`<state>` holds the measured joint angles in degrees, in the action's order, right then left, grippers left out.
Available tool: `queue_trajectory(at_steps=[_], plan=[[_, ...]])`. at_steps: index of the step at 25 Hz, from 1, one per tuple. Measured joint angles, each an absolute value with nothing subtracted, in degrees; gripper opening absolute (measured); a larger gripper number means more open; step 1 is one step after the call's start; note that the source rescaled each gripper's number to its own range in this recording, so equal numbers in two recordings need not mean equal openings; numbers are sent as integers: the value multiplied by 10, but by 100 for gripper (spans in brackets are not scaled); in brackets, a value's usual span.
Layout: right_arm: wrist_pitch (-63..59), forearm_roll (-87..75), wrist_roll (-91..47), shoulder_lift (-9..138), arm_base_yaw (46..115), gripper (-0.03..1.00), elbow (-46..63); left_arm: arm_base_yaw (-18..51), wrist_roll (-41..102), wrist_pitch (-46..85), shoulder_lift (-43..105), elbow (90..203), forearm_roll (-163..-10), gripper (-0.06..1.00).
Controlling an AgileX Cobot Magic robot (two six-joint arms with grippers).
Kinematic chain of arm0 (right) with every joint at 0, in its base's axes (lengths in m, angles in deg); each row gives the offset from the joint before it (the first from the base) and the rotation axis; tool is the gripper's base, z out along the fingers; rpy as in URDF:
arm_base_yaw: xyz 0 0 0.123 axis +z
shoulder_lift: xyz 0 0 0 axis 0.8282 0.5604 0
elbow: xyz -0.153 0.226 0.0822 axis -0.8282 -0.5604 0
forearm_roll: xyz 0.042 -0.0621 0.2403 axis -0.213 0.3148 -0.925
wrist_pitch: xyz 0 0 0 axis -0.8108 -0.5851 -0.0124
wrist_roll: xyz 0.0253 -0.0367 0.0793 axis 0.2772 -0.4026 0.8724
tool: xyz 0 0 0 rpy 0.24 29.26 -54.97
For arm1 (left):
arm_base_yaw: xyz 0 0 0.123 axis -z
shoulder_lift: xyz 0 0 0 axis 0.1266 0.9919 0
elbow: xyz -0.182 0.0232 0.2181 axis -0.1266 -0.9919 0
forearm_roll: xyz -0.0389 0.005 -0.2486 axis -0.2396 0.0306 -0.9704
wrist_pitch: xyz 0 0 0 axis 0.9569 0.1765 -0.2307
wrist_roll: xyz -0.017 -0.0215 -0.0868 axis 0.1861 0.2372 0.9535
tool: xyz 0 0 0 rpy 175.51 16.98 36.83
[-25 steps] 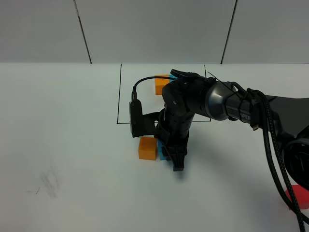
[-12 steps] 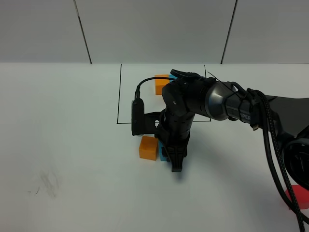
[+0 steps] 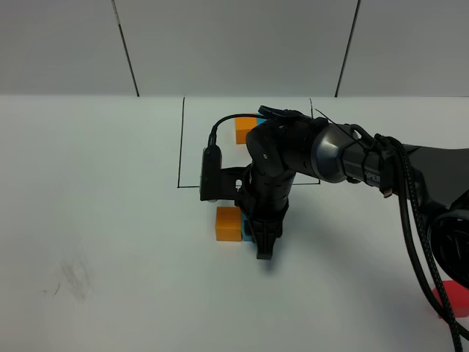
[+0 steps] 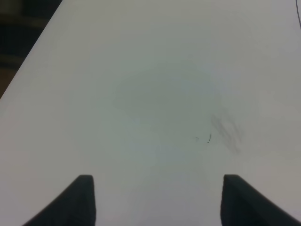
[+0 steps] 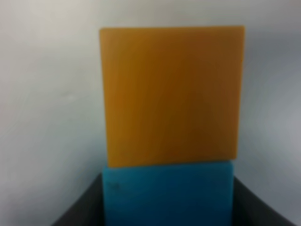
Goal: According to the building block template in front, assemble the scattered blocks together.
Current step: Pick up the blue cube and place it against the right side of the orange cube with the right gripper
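Observation:
My right gripper point(image 3: 262, 242) points down in the exterior view, shut on the loose cyan-blue cube point(image 3: 247, 234). That cube touches the loose orange cube point(image 3: 228, 224) on its left. The right wrist view shows the blue cube point(image 5: 168, 193) between my fingers point(image 5: 80, 209), flush against the orange cube point(image 5: 171, 94). The loose red cube point(image 3: 452, 301) lies at the near right edge. The template's orange cube point(image 3: 245, 130) shows inside the black frame point(image 3: 180, 147); my arm hides the rest. My left gripper point(image 4: 157, 202) is open over bare table.
The right arm and its cables point(image 3: 410, 220) stretch across the right side of the white table. A faint grey smudge point(image 3: 73, 277) marks the near left of the table and also shows in the left wrist view point(image 4: 225, 132).
My right gripper has stayed about where it was, holding the blue cube. The orange cube has slid a little to the right, toward the blue cube.

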<state>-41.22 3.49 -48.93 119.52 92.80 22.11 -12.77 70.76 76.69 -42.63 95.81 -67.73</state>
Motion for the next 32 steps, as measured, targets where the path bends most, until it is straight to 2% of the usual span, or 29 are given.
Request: queue_trajectory(at_steps=[7,20,22,28,30,32], plan=[[-407,35,-466,1195,928,24,221,-128,708,767,-426,958,-677,28],[-418,40,-503,1195,928,24,221,-128,708,767,-426,958,-677,28],[-419,47,-502,1195,928,31,221,-128,708,767,-426,958,-677,28],[-428,77,-425,1153,928,88,221,-128,708,767,-426,958,-677,28],[-448,95,-346,1123,923,95,221,-128,708,767,-426,958,-677,28],[-486,105,-242,1088,911,98,220,-128,708,767,-426,958,-677,28]])
